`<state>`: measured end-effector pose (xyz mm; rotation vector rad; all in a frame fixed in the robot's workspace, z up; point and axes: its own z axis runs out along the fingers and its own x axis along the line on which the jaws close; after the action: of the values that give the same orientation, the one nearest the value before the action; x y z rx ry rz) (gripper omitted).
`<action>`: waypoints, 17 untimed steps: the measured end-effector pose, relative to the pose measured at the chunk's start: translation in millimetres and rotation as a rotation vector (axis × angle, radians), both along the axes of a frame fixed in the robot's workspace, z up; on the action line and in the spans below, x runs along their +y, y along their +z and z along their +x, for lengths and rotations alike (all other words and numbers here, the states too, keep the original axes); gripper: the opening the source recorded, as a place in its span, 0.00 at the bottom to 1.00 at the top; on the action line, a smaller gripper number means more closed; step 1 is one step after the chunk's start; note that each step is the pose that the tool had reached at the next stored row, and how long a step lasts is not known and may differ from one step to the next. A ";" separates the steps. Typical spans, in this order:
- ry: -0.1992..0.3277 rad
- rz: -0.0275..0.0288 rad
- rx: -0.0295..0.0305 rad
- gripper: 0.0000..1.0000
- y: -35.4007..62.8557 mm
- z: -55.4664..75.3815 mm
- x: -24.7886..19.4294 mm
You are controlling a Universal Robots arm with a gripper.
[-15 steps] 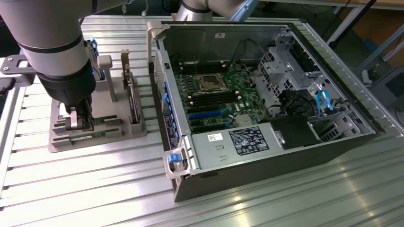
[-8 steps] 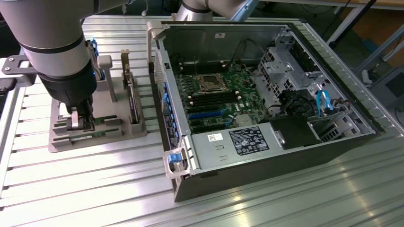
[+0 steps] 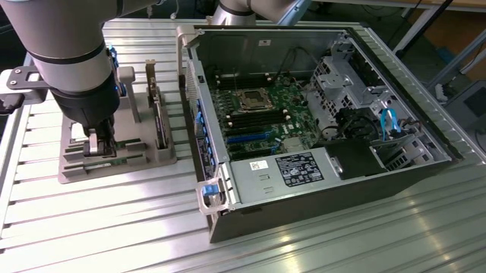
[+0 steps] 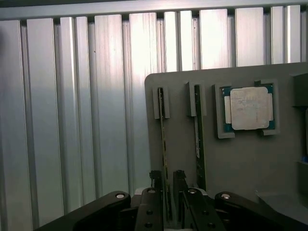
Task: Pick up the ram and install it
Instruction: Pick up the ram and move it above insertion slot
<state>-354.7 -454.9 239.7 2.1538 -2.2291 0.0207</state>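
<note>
Pointed straight down from the upright arm (image 3: 72, 51), the hand (image 3: 101, 145) is held low over a grey tray (image 3: 122, 165) on the ribbed counter (image 3: 114, 227), at the exterior view's left. An open case (image 3: 304, 170) is set beside the tray, at that view's right. In the wrist view the hand (image 4: 167, 179) is seen released: its fingers (image 4: 155, 179) are parted and placed on either side of the ram (image 4: 163, 139), which is stood on edge in its slot in the tray (image 4: 240, 159). A gap is seen between the ram and one finger, so nothing is gripped. A second stick (image 4: 198, 144) is slotted just beside the ram, and a processor (image 4: 249, 108) is seated beyond it.
</note>
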 end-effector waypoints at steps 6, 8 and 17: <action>0.000 0.0000 0.0000 0.24 -0.4 0.1 0.0; 0.000 0.0000 0.0000 0.24 -1.1 0.1 0.0; 0.000 0.0000 0.0000 0.24 -4.3 0.1 0.0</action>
<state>-354.6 -454.9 235.4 2.1539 -2.2289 0.0208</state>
